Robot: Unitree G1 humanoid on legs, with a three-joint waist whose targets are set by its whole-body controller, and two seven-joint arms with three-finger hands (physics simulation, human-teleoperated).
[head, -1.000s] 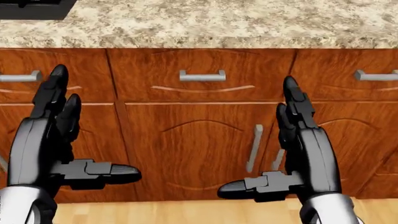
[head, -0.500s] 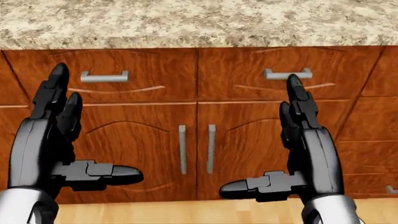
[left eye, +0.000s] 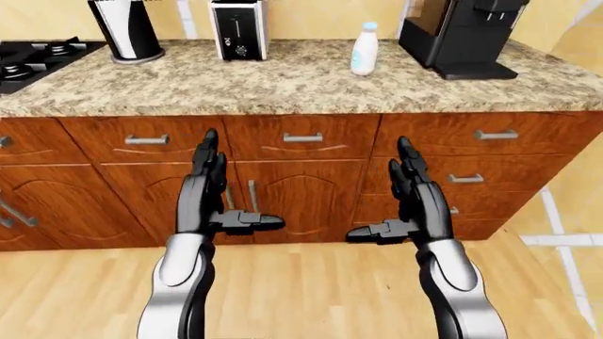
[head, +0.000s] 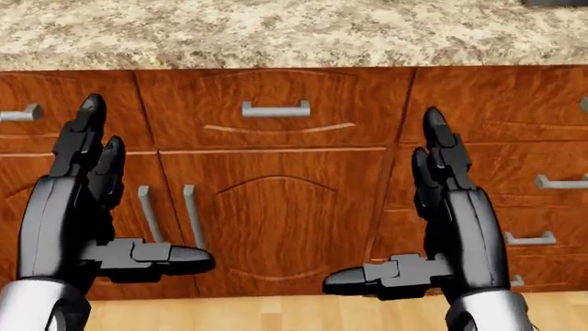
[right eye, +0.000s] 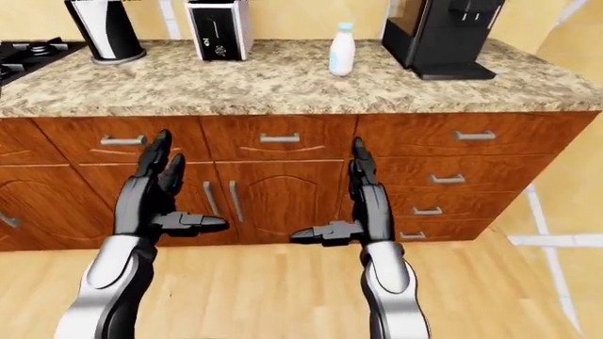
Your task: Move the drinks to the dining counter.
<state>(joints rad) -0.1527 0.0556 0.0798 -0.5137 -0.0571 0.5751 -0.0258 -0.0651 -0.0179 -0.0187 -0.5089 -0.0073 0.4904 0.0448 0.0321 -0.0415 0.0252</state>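
Granite counter (left eye: 283, 85) over wooden cabinets (left eye: 302, 191). At far left, black stove (left eye: 28, 60); then kettle (left eye: 127, 28), toaster (left eye: 237, 27); at far right, coffee machine (left eye: 461, 32). Below, pale wood floor (left eye: 311, 289).

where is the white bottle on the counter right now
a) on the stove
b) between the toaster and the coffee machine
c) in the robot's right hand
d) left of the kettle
b: in the left-eye view the white bottle stands on the granite counter, with the toaster to its left and the coffee machine to its right; both hands are open and empty.
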